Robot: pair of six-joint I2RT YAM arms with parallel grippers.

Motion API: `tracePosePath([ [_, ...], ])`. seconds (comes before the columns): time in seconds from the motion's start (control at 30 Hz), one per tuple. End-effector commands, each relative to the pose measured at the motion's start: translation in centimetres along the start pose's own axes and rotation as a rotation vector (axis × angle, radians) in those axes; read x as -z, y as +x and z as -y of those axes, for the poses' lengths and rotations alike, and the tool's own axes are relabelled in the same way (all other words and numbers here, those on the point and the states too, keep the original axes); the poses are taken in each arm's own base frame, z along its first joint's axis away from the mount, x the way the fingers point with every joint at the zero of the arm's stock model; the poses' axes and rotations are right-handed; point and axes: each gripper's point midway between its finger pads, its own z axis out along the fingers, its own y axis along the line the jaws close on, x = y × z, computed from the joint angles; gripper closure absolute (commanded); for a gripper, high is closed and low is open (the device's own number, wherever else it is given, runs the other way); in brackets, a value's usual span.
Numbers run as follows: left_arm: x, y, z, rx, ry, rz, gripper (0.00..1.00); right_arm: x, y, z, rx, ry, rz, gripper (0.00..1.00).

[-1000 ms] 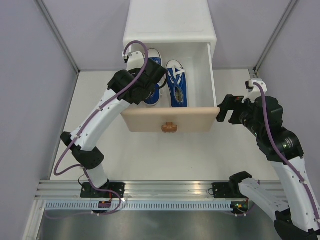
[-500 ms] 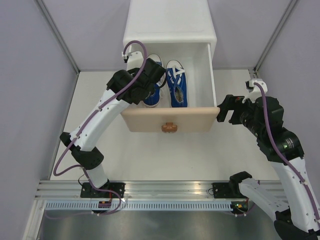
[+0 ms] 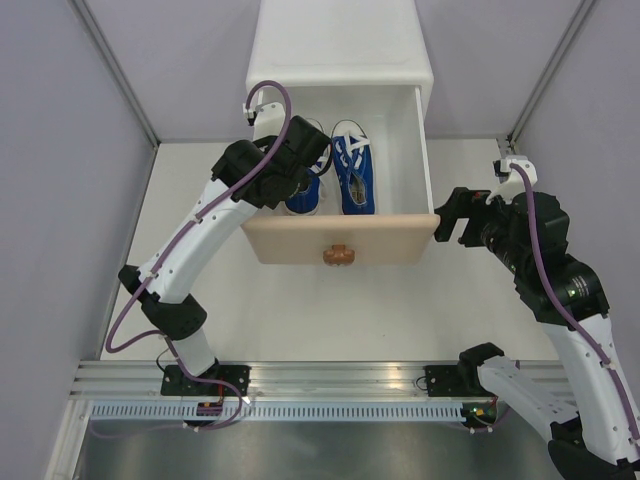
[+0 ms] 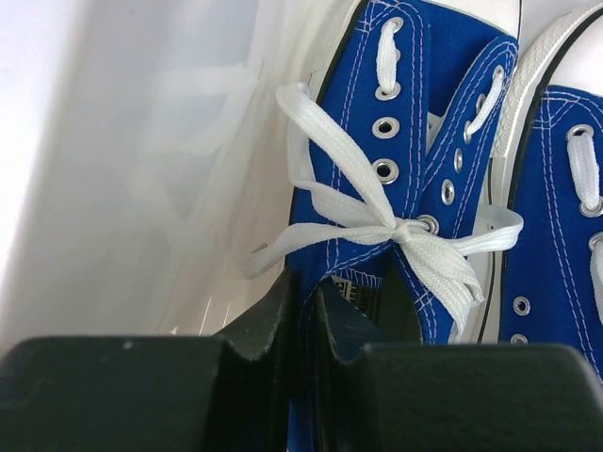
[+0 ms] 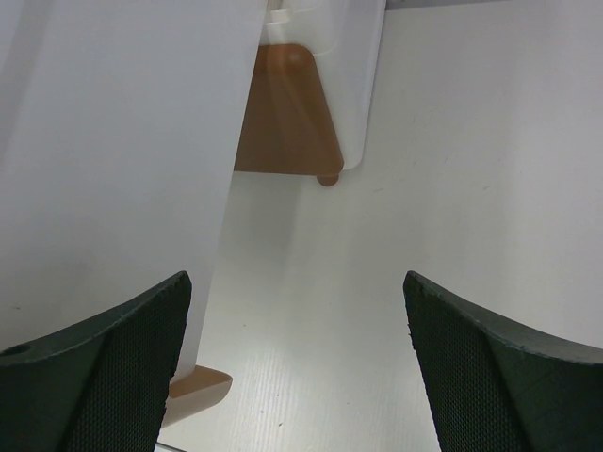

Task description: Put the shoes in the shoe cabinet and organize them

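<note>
Left hand (image 4: 303, 288) leftward; white table (image 3: 300, 300), grey walls (image 3: 60, 150)

White table (image 3: 350, 310), flat even light, soft shadows. Pale lilac-grey walls: left (image 3: 50, 150), right (image 3: 600, 70), back (image 3: 180, 60). Aluminium rail (image 3: 330, 378) along the near edge.

Two blue sneakers (image 3: 354, 180) side by side in open beige-fronted drawer (image 3: 340, 240) of white cabinet (image 3: 340, 45)

In cabinet drawer (image 4: 141, 169), blue shoe (image 4: 415, 56): matt canvas cloth, shiny metal eyelets (image 4: 384, 170), flat woven white laces (image 4: 358, 202). Drawer wall beside shoe: smooth glossy white plastic. My L fingers (image 4: 268, 320): matt blk plastic.
</note>
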Motion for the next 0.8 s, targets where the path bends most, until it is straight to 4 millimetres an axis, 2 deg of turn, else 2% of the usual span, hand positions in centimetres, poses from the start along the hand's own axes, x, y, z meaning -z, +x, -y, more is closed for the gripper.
tracePosePath([
  [0.0,2.43,-0.79,-4.2,-0.022,-0.069,-0.001,0.84,0.57,-1.97,-0.41,0.004,-0.01,0.069,0.03],
  [0.3,2.57,-1.02,-4.32,-0.011,-0.07,0.008,0.94,0.61,-2.12,-0.39,0.013,-0.009,0.072,0.03],
  [0.77,3.3,-1.53,-4.79,-0.035,-0.054,0.017,0.95,0.55,-2.44,-0.29,0.022,-0.001,0.079,0.03],
])
